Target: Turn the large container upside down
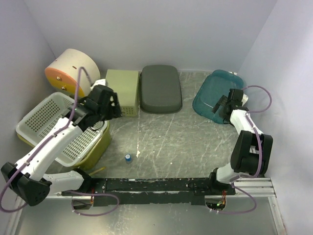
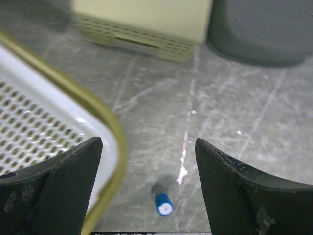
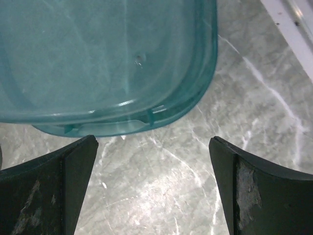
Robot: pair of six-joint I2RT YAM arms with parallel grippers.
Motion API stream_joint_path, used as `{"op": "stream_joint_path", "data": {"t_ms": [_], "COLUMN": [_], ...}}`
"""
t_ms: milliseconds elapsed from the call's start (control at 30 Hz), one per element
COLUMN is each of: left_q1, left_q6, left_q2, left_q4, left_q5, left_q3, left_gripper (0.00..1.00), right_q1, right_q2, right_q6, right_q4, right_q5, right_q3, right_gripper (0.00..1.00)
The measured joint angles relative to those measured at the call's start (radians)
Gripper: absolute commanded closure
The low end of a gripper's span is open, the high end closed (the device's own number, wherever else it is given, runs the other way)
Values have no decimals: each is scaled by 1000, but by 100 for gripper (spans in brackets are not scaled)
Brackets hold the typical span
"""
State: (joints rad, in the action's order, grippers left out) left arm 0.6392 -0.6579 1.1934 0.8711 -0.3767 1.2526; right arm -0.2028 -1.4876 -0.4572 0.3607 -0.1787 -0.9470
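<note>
At far right, large teal container (image 1: 208, 98) lying just beyond wide-open, empty right gripper (image 3: 152, 142). Left gripper (image 2: 147, 142) likewise open, beside white basket (image 2: 34, 132). Likely hazard: smooth rim slipping from shallow pinch, dropping mid-flip.

A: L side of worktop (image 1: 186, 142)?
B: Tray (image 1: 44, 117) sits in tub (image 1: 100, 147), front-L. Drum (image 1: 68, 71) behind them, back-L corner.
A: Back row?
B: L to R: slotted box (image 1: 122, 90), wide container (image 1: 160, 88) just beside it, then shallow container (image 1: 210, 95) apart, back-R.
A: Front?
B: Small cap (image 1: 127, 157), centre-front, near tub's R side.
</note>
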Motion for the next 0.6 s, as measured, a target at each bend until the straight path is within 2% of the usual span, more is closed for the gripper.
{"op": "stream_joint_path", "data": {"t_ms": [100,300,467,600], "left_q1": [-116,-186,-321,-395], "left_q6": [0,-4,-4,-8], "left_q2": [-40,-98,-136,-131], "left_q4": [21,47,50,39], "left_q5": [15,30,64,72], "left_q3": [-24,-58,-153,-190], "left_gripper": [13,12,17,25], "right_q1": [0,-1,-1,17], "right_q2": [-64,-165,-205,-153], "right_q6": [0,11,20,11], "right_q4": [-11,-102,-143,-143], "right_q5": [28,143,242,278], "right_q3": [-47,-129,-164,-154], "right_gripper": [0,0,0,0]}}
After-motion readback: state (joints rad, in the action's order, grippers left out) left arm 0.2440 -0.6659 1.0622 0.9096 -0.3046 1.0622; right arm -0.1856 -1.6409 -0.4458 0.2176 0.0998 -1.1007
